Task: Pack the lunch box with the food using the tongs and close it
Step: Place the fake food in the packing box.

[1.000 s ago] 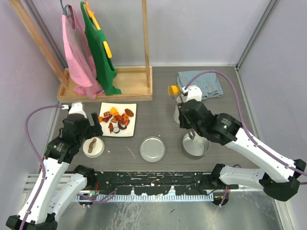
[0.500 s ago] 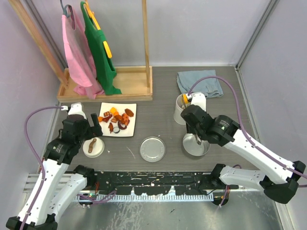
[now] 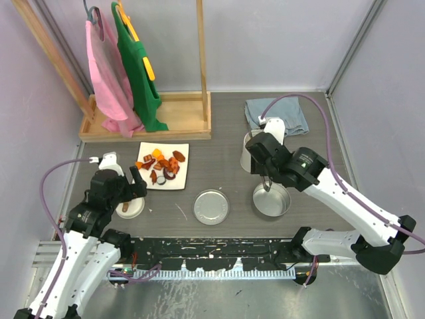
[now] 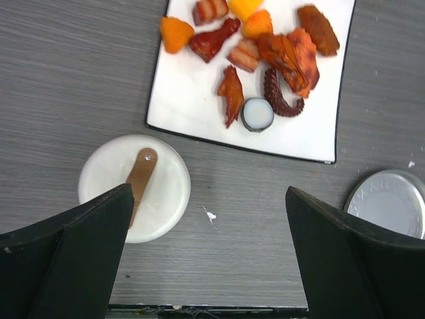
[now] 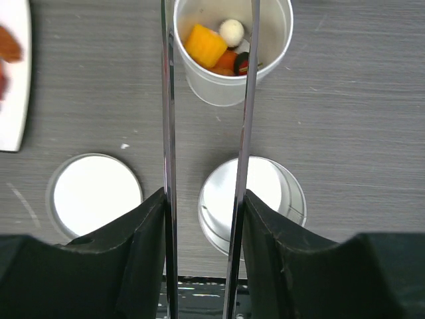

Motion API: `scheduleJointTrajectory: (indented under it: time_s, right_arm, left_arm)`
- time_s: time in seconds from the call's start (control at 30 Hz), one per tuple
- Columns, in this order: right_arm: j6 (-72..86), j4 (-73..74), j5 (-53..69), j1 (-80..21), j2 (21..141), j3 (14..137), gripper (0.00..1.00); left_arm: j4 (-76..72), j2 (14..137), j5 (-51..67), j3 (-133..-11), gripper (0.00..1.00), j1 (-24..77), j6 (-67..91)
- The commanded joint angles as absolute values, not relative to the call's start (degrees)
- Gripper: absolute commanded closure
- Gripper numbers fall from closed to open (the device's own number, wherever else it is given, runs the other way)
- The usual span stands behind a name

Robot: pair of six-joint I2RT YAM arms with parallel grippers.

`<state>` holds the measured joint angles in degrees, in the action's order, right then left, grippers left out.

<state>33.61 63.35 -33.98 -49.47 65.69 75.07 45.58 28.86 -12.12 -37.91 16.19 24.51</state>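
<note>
My right gripper [image 5: 204, 199] is shut on the tongs [image 5: 167, 119], whose two thin arms stand apart and run up across the white tub [image 5: 232, 63]. Nothing shows between the arms. The tub holds an orange piece [image 5: 206, 43], a white ball and red bits. The steel tin [image 5: 265, 199] lies just below the tub, and its flat steel lid [image 5: 96, 194] to the left. More food [image 4: 265, 53] sits on the white plate [image 4: 192, 113]. My left gripper [image 4: 209, 193] hangs open over bare table beside the white lid with the brown handle [image 4: 166, 193].
A wooden rack [image 3: 149, 123] with pink and green garments stands at the back left. A grey-blue cloth [image 3: 292, 116] lies at the back right behind the tub. Walls close in on both sides.
The right arm carried an orange piece in the tongs over the tub; the tongs have spread and the piece now lies in the tub. The left arm drew back slightly toward the near edge.
</note>
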Motion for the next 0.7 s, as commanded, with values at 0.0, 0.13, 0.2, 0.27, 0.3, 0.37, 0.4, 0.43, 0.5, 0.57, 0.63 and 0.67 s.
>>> scheduleJointTrajectory:
  time_s: [0.0,0.13,0.2,0.27,0.3,0.37,0.4,0.43,0.5,0.57,0.63,0.67]
  right_arm:
    - [37.2,61.8,-30.5,-49.3,63.2,80.1,0.51]
    - [36.8,57.0,-22.9,-49.3,62.9,80.5,0.51]
    - [37.4,55.1,-19.6,-49.3,63.5,80.6,0.51]
    - [37.4,53.3,-15.2,-49.3,64.9,81.2,0.51]
    - [37.3,52.7,-13.6,-49.4,65.9,81.7,0.51]
    - [35.9,51.5,-9.4,-49.4,68.6,83.2,0.52]
    - [34.5,51.1,-8.2,-49.4,70.2,84.3,0.52]
    - [33.7,51.1,-7.4,-49.4,72.7,85.5,0.52]
    - [31.9,52.0,-7.3,-50.0,76.8,88.8,0.52]
    - [30.2,52.5,-8.5,-51.2,80.1,91.1,0.52]
    - [28.8,51.9,-10.3,-52.3,82.6,92.3,0.52]
    - [28.2,51.1,-10.8,-52.5,83.5,92.4,0.52]
  left_arm:
    - [37.0,28.0,-6.4,-35.5,0.02,16.4,21.1]
    - [38.3,27.1,-9.8,-35.1,0.02,16.4,22.9]
    - [38.1,25.9,-10.7,-34.5,0.02,16.4,23.0]
    - [37.9,24.6,-11.4,-33.8,0.02,16.4,23.1]
    - [37.8,24.2,-11.7,-33.6,0.02,16.4,23.1]
    - [38.0,24.9,-11.9,-33.6,0.02,16.4,23.2]
    - [38.0,25.9,-12.0,-33.9,0.02,16.4,23.2]
    - [37.9,27.3,-12.1,-34.1,0.02,16.4,23.2]
    - [38.4,29.6,-11.9,-34.8,0.02,16.4,23.6]
    - [38.7,30.6,-11.1,-35.4,0.02,16.5,23.7]
    - [38.7,30.8,-11.3,-35.4,0.02,16.5,23.7]
    - [38.7,30.6,-11.4,-35.4,0.02,16.5,23.8]
